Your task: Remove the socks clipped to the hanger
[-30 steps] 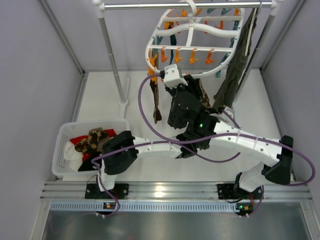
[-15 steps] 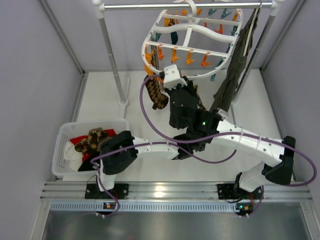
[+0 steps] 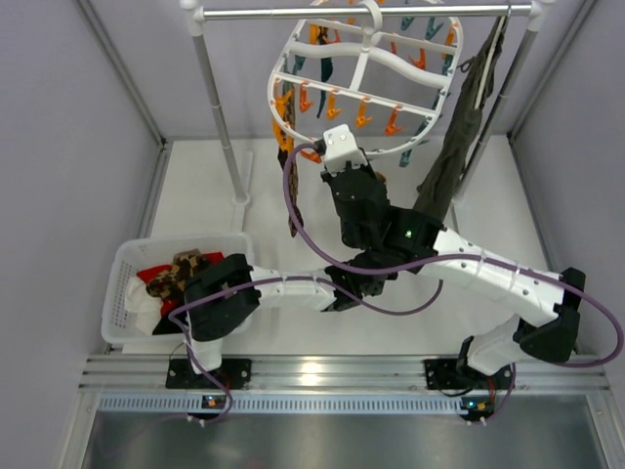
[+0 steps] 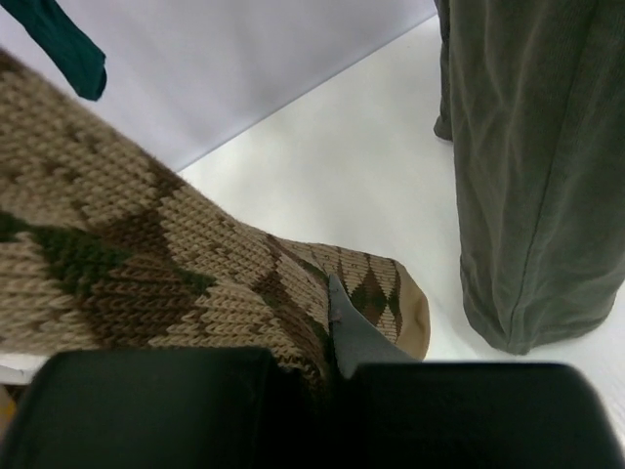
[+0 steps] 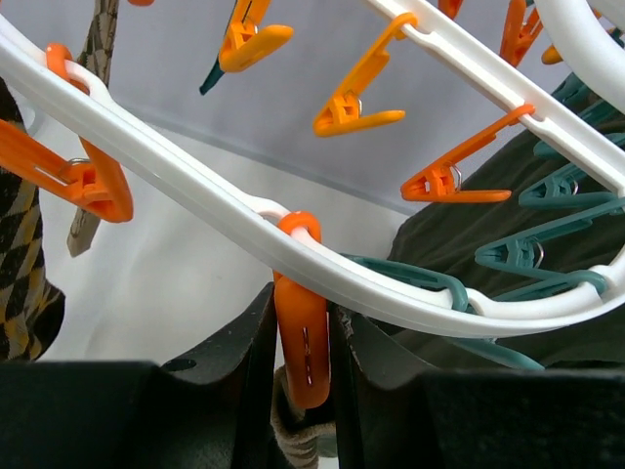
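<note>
Right wrist, right fingers (image 5: 256, 391) clamped on orange clip (image 5: 303, 342) of hanger (image 5: 156, 156), left fingers (image 4: 356, 337) pinching argyle sock (image 4: 146, 264)

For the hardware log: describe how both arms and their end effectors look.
Both the left arm and right arm have white links joined by bulky black joint housings. A purple cable loops along each. A small green light glows on the right arm, and a white camera block sits at its wrist. The left end effector and right end effector have black fingers.
</note>
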`<state>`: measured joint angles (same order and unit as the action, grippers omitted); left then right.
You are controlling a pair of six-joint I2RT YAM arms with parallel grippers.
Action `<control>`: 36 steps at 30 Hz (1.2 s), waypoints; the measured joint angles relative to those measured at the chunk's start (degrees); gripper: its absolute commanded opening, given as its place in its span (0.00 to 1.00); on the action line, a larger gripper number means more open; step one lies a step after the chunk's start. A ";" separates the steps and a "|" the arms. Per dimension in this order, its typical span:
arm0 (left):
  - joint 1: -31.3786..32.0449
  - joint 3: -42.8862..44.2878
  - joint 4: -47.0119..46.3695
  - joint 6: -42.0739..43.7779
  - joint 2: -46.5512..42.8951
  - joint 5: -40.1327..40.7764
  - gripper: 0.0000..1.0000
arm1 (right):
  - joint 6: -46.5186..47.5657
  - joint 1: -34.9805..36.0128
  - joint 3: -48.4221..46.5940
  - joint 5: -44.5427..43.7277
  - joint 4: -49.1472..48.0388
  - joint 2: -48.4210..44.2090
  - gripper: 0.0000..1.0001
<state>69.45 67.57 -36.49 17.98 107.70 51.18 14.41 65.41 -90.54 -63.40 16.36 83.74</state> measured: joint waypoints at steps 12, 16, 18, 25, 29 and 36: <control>-0.02 -1.31 1.51 -1.90 -0.83 -2.40 0.00 | -4.59 -0.96 -1.20 5.92 6.91 -1.09 0.68; 0.02 -1.18 2.78 -1.92 -1.38 -2.80 0.00 | -7.39 -0.96 -3.67 7.19 11.37 -1.20 0.68; 0.15 -0.57 3.50 -1.79 -1.42 -2.99 0.00 | -8.74 -0.90 -5.38 6.78 13.88 -1.18 0.69; 2.67 3.45 4.66 -0.24 -1.40 -3.43 0.00 | -12.48 0.00 -10.19 4.72 21.09 -0.33 0.67; 3.91 5.33 5.49 0.24 -1.14 -3.56 0.00 | -14.45 0.07 -10.19 4.22 23.56 -0.33 0.66; 4.26 11.34 5.95 2.80 1.90 -3.15 0.00 | -16.15 0.22 -13.90 -2.12 28.68 1.46 0.67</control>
<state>73.71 78.91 -30.55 20.78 109.60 48.03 -1.74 65.63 -104.44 -65.52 45.04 85.21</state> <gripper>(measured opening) 0.029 0.666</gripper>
